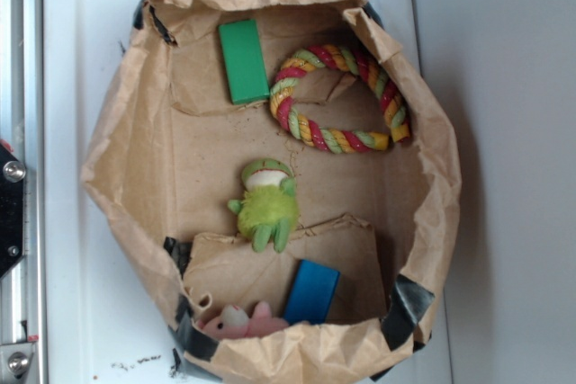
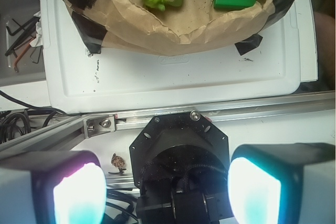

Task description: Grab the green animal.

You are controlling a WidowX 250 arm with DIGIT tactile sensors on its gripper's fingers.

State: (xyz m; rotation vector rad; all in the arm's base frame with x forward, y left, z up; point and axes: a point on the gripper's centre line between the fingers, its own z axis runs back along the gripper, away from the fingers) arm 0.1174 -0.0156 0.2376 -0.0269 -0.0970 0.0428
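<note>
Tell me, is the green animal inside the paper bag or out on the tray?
Inside. The green animal lies on the floor of the paper bag, its crumpled walls ringing it in both views.

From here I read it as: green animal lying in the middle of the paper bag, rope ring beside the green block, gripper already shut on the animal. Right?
Not quite. The gripper is open and holds nothing; in the wrist view its pads sit far apart, well outside the paper bag. The rest holds: the green animal lies mid-bag, and the rope ring is beside the green block, as the exterior view shows.
</note>
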